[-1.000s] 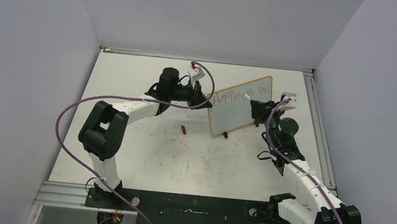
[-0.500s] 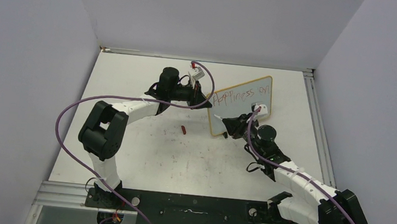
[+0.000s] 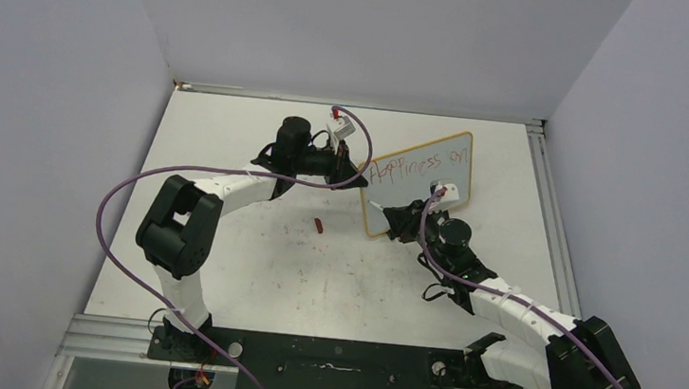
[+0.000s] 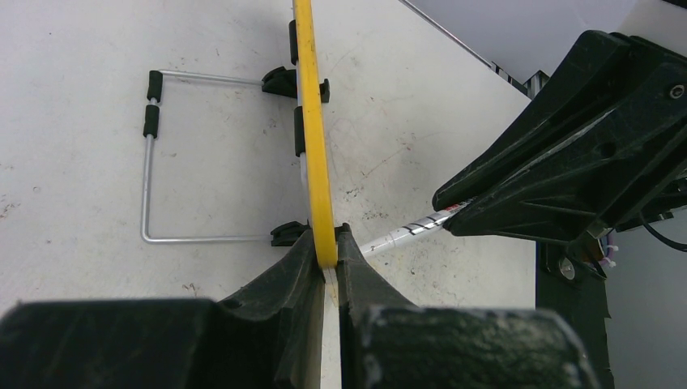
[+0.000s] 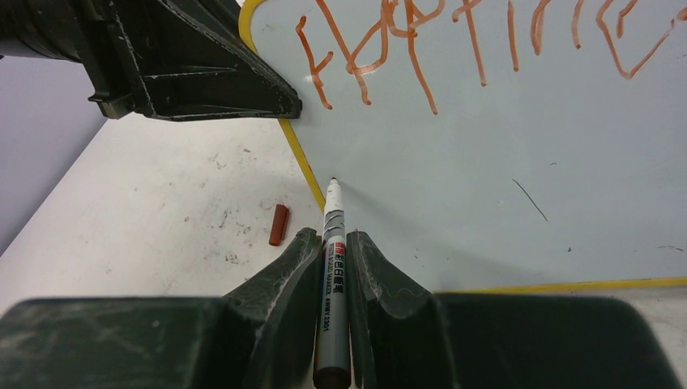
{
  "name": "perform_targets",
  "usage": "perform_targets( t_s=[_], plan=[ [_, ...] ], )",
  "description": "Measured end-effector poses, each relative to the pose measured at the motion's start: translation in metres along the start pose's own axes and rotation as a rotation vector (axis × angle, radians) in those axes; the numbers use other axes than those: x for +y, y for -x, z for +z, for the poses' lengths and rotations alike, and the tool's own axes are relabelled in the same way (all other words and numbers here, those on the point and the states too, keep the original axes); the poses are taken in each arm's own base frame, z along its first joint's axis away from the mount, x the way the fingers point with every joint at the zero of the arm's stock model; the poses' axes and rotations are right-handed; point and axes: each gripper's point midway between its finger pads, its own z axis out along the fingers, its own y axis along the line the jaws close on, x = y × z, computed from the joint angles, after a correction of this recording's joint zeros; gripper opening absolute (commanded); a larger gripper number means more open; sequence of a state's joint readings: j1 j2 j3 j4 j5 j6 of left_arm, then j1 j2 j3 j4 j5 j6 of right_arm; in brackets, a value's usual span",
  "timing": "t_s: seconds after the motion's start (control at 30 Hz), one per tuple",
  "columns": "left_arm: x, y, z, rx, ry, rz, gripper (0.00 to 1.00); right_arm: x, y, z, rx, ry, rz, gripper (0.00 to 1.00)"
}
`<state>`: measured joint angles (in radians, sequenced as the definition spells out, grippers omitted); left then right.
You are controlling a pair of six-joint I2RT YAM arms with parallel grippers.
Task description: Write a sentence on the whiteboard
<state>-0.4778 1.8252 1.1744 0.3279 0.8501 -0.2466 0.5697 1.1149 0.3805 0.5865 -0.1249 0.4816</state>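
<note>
Black fingers of the right hand [image 5: 330, 237] are closed snugly on a grey marker [image 5: 331, 275], gripping its barrel so the white nib end juts forward at the whiteboard [image 5: 502, 178]. The nib sits low on the board's left side, just inside the yellow frame [image 5: 301, 166] and below the first letter of the sentence [image 5: 454, 40]. Whether it touches the surface or hangs just off it I cannot tell. The red writing runs in one line along the board's upper part, reading roughly "Happiness on", and the white below it is bare apart from a faint stray stroke. The left hand [image 4: 326, 243] is clamped tight on the board's left edge, the frame pinched between its fingers. The board stands upright with a wire stand [image 4: 146, 194] behind it. A small red cap [image 3: 319, 224] lies on the desk [image 3: 313, 287] just left of the board's lower corner. The step in hand looks to be starting the second line. To do it well, press lightly, since the board is braced at one edge only and could swing or tip back. Lay the strokes rightward, away from the frame, and keep the letters well under the upper line but clear of the board's bottom rail. Hold the marker squarely so the nib does not skid.
</note>
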Motion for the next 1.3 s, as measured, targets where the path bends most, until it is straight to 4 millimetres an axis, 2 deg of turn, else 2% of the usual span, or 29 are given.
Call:
perform_targets(
  t_s=[0.33,0.6,0.87,1.1,1.3],
  plan=[
    [0.001,0.000,-0.001,-0.001,0.002,0.000,0.00,-0.005,-0.005,0.001,-0.001,-0.038,-0.013,0.05],
    [0.002,0.001,-0.001,-0.002,0.004,0.000,0.00,-0.015,-0.020,-0.004,0.029,-0.072,-0.023,0.05],
    [0.001,0.001,-0.001,-0.002,0.002,-0.002,0.00,-0.013,-0.020,-0.005,0.030,-0.068,-0.028,0.05],
    [0.000,0.000,-0.001,0.000,-0.004,-0.005,0.00,-0.010,-0.008,-0.008,-0.008,-0.069,-0.028,0.05],
    [0.000,0.000,-0.001,0.000,-0.007,-0.004,0.00,-0.011,-0.007,-0.007,-0.014,-0.071,-0.033,0.05]
  ],
)
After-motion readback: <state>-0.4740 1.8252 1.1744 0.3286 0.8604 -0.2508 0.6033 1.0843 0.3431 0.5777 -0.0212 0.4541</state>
